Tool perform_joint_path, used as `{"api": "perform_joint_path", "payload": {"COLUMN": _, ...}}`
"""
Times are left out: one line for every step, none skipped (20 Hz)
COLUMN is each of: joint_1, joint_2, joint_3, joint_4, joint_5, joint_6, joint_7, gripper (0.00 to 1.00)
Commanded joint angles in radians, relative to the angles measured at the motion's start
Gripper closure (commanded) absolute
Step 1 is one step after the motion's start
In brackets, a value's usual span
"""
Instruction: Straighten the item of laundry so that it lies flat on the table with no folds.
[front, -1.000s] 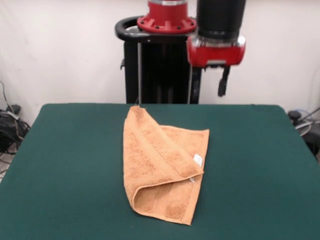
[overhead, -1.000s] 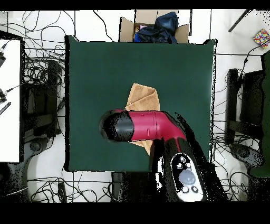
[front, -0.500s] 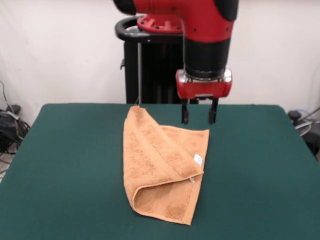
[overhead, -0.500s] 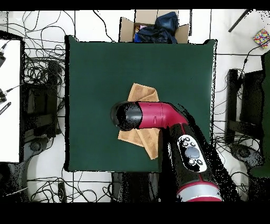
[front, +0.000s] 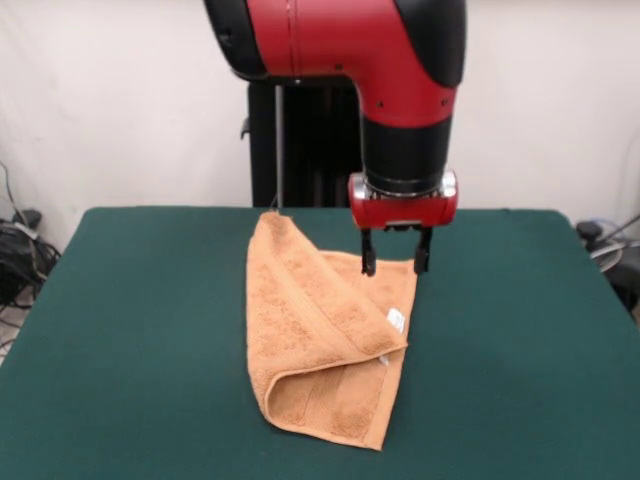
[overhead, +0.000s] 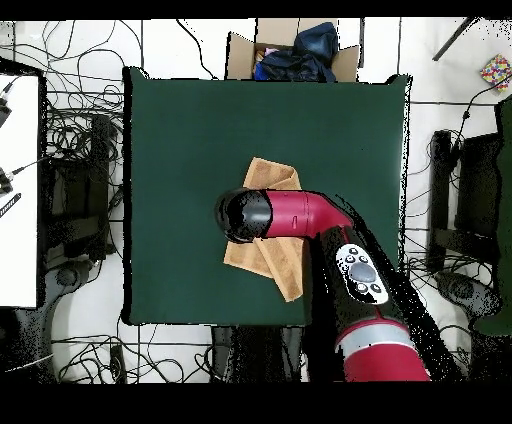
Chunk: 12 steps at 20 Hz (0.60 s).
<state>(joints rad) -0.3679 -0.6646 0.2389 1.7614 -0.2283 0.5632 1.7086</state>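
Lowered since before, one hand (front: 395, 264), fingers apart, seemingly above one folded towel (front: 325, 335).

no readable text, care tag (front: 396, 320) illegible

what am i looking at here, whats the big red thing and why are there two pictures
The red and black thing is a robot arm. At its tip is a gripper, its jaws open and holding nothing, hanging just over the far corner of an orange towel. The towel lies folded over itself on a green table. One picture is taken from across the table, facing the robot. The other looks straight down from above, where the arm hides part of the towel. Nothing else lies on the table.
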Motion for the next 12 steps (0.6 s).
{"api": "perform_joint_path", "payload": {"joint_1": 0.018, "joint_2": 0.064, "joint_3": -0.008, "joint_4": -0.049, "joint_5": -0.055, "joint_6": -0.083, "joint_7": 0.078, "gripper": 0.0}}
{"api": "perform_joint_path", "payload": {"joint_1": 0.019, "joint_2": 0.07, "joint_3": -0.009, "joint_4": -0.052, "joint_5": -0.054, "joint_6": -0.087, "joint_7": 0.08, "gripper": 0.0}}
{"api": "perform_joint_path", "payload": {"joint_1": 0.017, "joint_2": 0.076, "joint_3": -0.007, "joint_4": -0.056, "joint_5": -0.05, "joint_6": -0.084, "joint_7": 0.077, "gripper": 0.0}}
{"api": "perform_joint_path", "payload": {"joint_1": 0.021, "joint_2": 0.082, "joint_3": -0.011, "joint_4": -0.062, "joint_5": -0.05, "joint_6": -0.089, "joint_7": 0.079, "gripper": 0.0}}
{"api": "perform_joint_path", "payload": {"joint_1": 0.024, "joint_2": 0.088, "joint_3": -0.015, "joint_4": -0.068, "joint_5": -0.049, "joint_6": -0.094, "joint_7": 0.082, "gripper": 0.0}}
{"api": "perform_joint_path", "payload": {"joint_1": 0.028, "joint_2": 0.095, "joint_3": -0.018, "joint_4": -0.073, "joint_5": -0.05, "joint_6": -0.101, "joint_7": 0.086, "gripper": 0.0}}
{"api": "perform_joint_path", "payload": {"joint_1": 0.031, "joint_2": 0.103, "joint_3": -0.02, "joint_4": -0.078, "joint_5": -0.049, "joint_6": -0.106, "joint_7": 0.087, "gripper": 0.0}}
{"api": "perform_joint_path", "payload": {"joint_1": 0.033, "joint_2": 0.11, "joint_3": -0.021, "joint_4": -0.083, "joint_5": -0.048, "joint_6": -0.11, "joint_7": 0.088, "gripper": 0.0}}
{"api": "perform_joint_path", "payload": {"joint_1": 0.035, "joint_2": 0.116, "joint_3": -0.024, "joint_4": -0.087, "joint_5": -0.048, "joint_6": -0.116, "joint_7": 0.09, "gripper": 0.0}}
{"api": "perform_joint_path", "payload": {"joint_1": 0.037, "joint_2": 0.12, "joint_3": -0.025, "joint_4": -0.091, "joint_5": -0.048, "joint_6": -0.118, "joint_7": 0.089, "gripper": 0.0}}
{"api": "perform_joint_path", "payload": {"joint_1": 0.036, "joint_2": 0.125, "joint_3": -0.025, "joint_4": -0.091, "joint_5": -0.047, "joint_6": -0.122, "joint_7": 0.089, "gripper": 0.0}}
{"api": "perform_joint_path", "payload": {"joint_1": 0.037, "joint_2": 0.127, "joint_3": -0.026, "joint_4": -0.092, "joint_5": -0.048, "joint_6": -0.125, "joint_7": 0.09, "gripper": 0.0}}
